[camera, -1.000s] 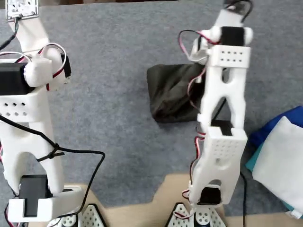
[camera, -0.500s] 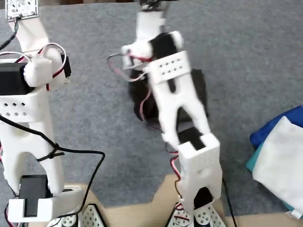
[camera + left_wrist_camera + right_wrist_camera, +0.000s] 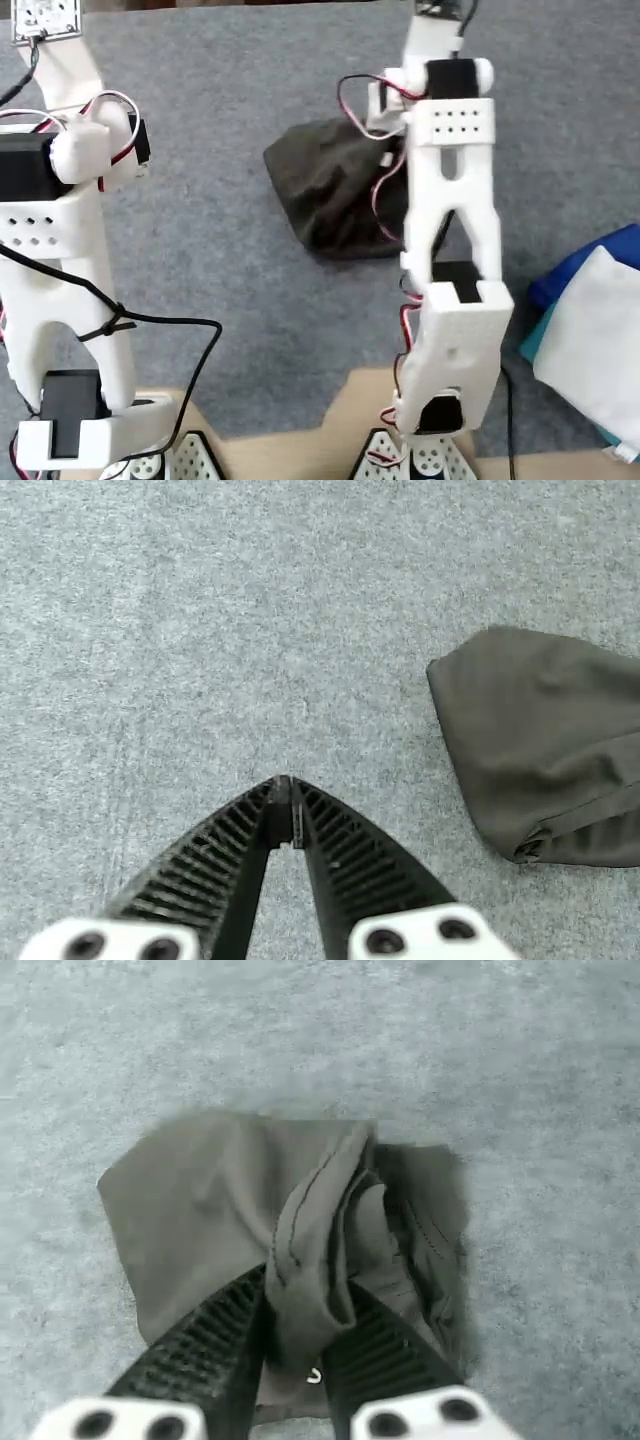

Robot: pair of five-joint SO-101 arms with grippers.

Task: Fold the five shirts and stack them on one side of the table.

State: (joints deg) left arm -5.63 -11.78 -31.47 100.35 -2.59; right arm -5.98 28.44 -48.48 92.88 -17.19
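Observation:
A dark olive shirt [image 3: 325, 195] lies crumpled in the middle of the grey table, and the right arm [image 3: 450, 150] stands over its right side. In the right wrist view my right gripper [image 3: 300, 1332] is shut on a bunched fold of this dark shirt [image 3: 200, 1200], which is lifted into a ridge between the fingers. My left gripper [image 3: 283, 817] is shut on nothing and hangs over bare table, apart from the dark shirt [image 3: 545, 735]. The left arm [image 3: 60, 200] stands at the table's left side.
A stack of folded shirts sits at the table's right edge, with a white one [image 3: 595, 345] on top, a blue one [image 3: 575, 270] and a teal one [image 3: 535, 335] showing beneath. The grey mat [image 3: 220, 260] lies bare between the left arm and the dark shirt. A wooden table edge [image 3: 300, 440] runs along the front.
The right arm swung left over the table and then back right. The dark shirt came with it and now lies somewhat farther left, more bunched. The left arm has not moved.

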